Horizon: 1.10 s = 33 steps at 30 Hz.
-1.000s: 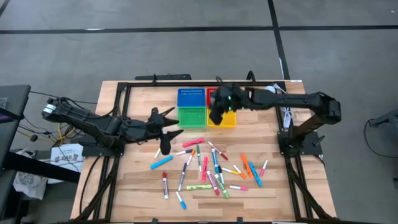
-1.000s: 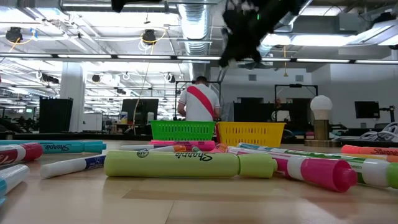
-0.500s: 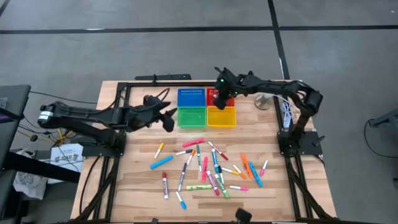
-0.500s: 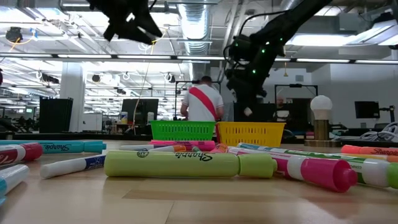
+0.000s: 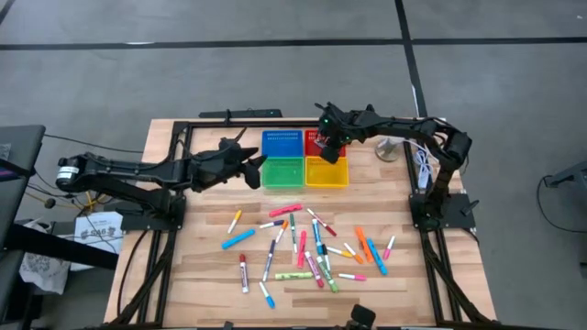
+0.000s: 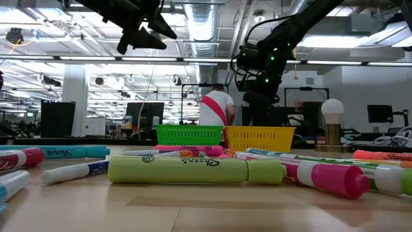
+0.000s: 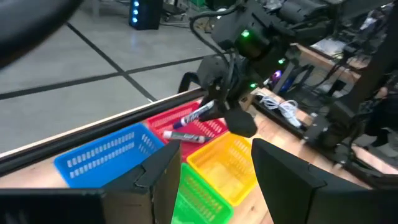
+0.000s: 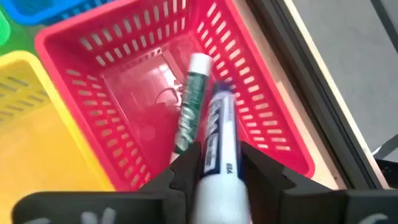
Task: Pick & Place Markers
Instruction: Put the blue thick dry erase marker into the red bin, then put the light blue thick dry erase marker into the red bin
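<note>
Several markers point(image 5: 303, 243) lie scattered across the near half of the table. My right gripper point(image 8: 217, 163) hangs over the red tray point(image 8: 124, 81), shut on a white marker with a purple cap point(image 8: 219, 130). A white marker with green print point(image 8: 186, 106) lies on that tray's floor. My left gripper point(image 7: 217, 180) floats open to the left of the green tray point(image 5: 282, 172), with nothing between its fingers. My right gripper pinches the white barrel point(image 8: 217, 152) of the marker between its two fingers. The fingers slant down from above, and the marker runs on along them with its purple capped end point(image 7: 189, 118) foremost. The marker is tilted and lifted clear above the red tray.
Blue point(image 5: 282, 144), green, yellow point(image 5: 330, 174) and red trays stand in a square block at the far middle of the table. A black frame rail point(image 5: 229, 124) runs along the far edge. A white cable point(image 5: 422, 165) lies at the far right.
My right gripper has swung toward the far edge and come down over the red tray, tipping more steeply downward with the marker in it. My left gripper has moved toward the far edge, up beside the green tray, and has stayed open.
</note>
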Available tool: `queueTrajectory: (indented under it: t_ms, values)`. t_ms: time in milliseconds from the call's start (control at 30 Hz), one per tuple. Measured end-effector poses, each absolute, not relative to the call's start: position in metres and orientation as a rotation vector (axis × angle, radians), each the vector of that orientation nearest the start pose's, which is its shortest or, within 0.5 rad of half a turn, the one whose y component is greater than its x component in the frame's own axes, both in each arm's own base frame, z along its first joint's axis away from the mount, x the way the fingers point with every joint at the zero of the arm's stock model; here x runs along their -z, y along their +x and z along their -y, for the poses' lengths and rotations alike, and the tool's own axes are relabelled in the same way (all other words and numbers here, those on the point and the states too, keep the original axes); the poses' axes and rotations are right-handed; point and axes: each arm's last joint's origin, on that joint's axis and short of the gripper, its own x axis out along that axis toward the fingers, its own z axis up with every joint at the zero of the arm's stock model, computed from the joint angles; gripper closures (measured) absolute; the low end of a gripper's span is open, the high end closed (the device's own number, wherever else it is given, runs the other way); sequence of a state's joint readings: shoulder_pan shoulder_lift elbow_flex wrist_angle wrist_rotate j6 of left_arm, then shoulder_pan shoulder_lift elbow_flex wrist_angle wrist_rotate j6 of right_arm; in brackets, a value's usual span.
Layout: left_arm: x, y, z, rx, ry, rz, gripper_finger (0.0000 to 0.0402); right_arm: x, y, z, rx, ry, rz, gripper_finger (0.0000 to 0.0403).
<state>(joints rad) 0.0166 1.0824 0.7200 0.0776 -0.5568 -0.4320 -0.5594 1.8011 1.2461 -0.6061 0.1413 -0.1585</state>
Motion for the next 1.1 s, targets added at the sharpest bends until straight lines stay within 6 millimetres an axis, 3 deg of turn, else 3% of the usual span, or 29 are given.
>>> queueTrajectory:
  t_ms: [500, 767, 1100]
  values:
    - [-0.282, 0.236, -0.020, -0.597, -0.352, -0.131, 0.0207, -0.197, 0.294, 0.187, 0.531, 0.174, -1.254, 0.0237]
    - [-0.282, 0.238, -0.015, -0.465, -0.383, -0.157, 0.0207, -0.246, 0.287, 0.172, 0.565, 0.154, -1.061, 0.0245]
    - [-0.281, 0.238, 0.005, -0.345, -0.422, -0.185, 0.0207, -0.301, 0.261, 0.145, 0.588, 0.189, -0.855, 0.0256]
